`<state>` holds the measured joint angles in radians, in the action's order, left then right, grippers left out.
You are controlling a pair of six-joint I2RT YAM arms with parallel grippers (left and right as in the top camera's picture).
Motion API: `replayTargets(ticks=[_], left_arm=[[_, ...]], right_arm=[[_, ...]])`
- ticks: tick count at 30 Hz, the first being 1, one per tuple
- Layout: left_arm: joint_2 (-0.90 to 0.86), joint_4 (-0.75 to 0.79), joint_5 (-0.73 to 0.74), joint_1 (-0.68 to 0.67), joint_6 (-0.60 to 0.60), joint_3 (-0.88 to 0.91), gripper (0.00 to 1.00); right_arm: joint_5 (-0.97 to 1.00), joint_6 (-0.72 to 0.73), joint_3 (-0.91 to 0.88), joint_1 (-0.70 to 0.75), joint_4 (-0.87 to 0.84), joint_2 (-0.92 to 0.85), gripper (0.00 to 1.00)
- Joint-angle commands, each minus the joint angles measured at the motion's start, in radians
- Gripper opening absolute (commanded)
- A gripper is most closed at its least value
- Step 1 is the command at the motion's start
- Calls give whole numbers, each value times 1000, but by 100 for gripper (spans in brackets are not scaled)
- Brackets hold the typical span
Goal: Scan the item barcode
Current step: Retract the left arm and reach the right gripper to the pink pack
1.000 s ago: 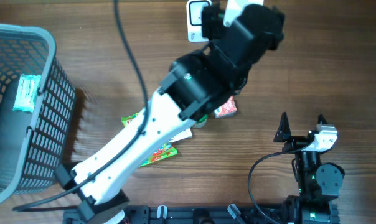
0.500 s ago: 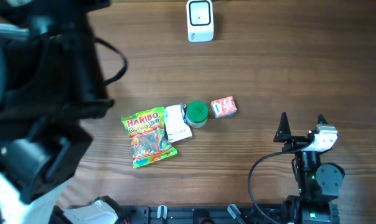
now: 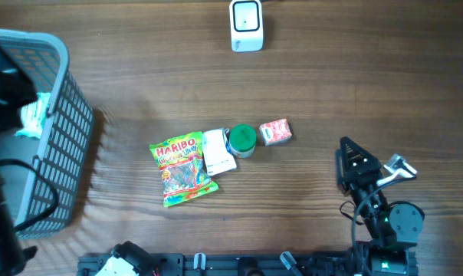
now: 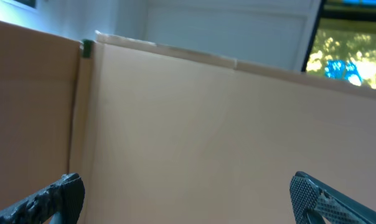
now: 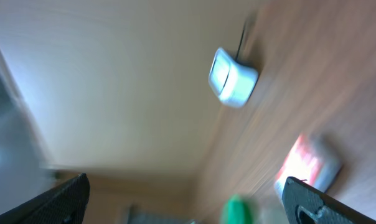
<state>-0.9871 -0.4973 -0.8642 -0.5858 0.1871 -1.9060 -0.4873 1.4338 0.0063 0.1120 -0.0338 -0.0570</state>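
my right end effector (image 5: 185,199) is spread wide and holds nothing. it sits low at the near right of the worktop (image 3: 331,84), tilted up toward the far side. my left end effector (image 4: 191,196) is spread just as wide and empty, facing a tan panel (image 4: 206,124). its arm shows at the left edge by the basket (image 3: 67,138). the items lie in a row mid-worktop: haribo bag (image 3: 182,169), white box (image 3: 218,152) touching it, green tub (image 3: 241,139), red packet (image 3: 276,132). the scanner (image 3: 246,25) stands at the far edge, well apart from them.
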Motion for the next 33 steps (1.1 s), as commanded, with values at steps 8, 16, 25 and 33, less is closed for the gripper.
replayTargets(ticks=[8,16,25,33], left_arm=[[111,66,101,64,-73,216,100],[263,64,264,297,-201,362,100],[488,17,509,509,-257,417,100],[515,80,460,552,-256,417,100]], right_arm=[[-280,-22,180,-3,-28,-46,99],[-218,-639,760,-3,662,-495,99],[151,-965,1272,-19,1299,-1011,100],[35,-963,1273,-212,1123,-1469,100]])
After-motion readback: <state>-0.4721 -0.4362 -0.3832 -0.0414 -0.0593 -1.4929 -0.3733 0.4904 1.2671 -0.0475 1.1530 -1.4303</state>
